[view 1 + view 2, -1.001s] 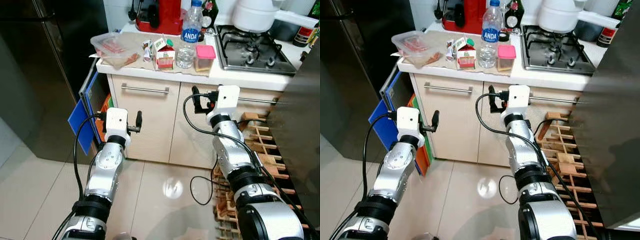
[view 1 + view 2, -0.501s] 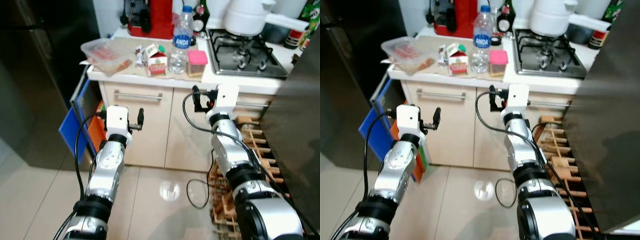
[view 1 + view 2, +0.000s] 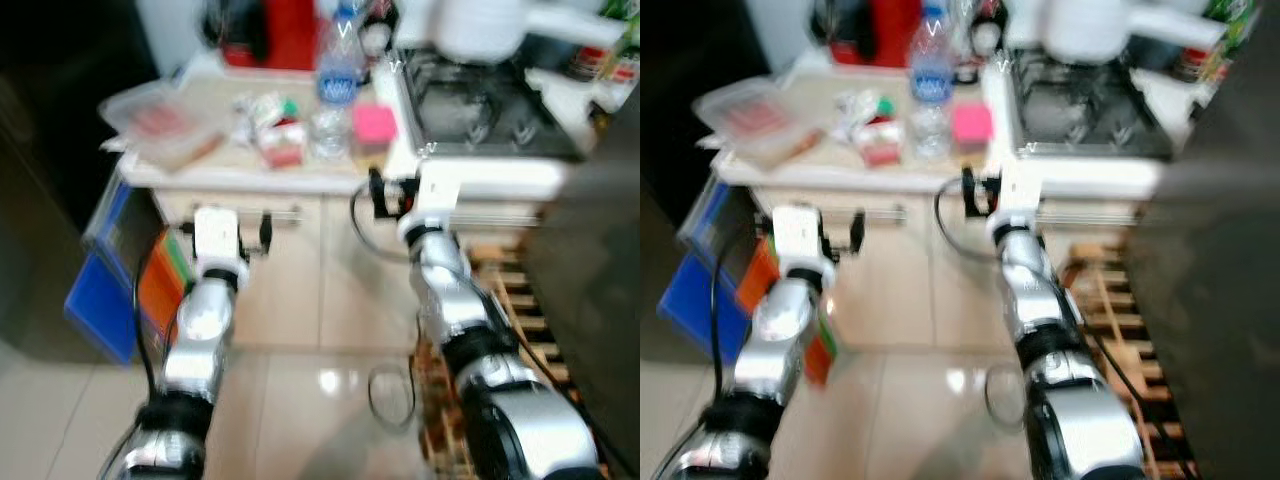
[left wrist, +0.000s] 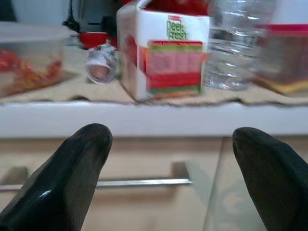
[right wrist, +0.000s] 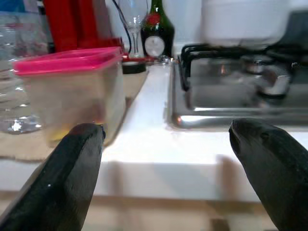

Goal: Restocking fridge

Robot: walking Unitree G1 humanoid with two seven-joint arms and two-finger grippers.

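Both grippers are raised in front of the counter edge with fingers spread and nothing between them: the left gripper [image 4: 171, 178] faces the red-and-white carton [image 4: 163, 48], the right gripper [image 5: 166, 178] faces the pink-lidded tub [image 5: 72, 94] beside the gas hob [image 5: 240, 91]. The water bottle [image 3: 335, 90] and clear food container [image 3: 160, 125] also sit on the counter [image 3: 250, 175]. Judging by this, restocking has barely begun: no item is grasped, everything awaits moving, and the head views are blurred.
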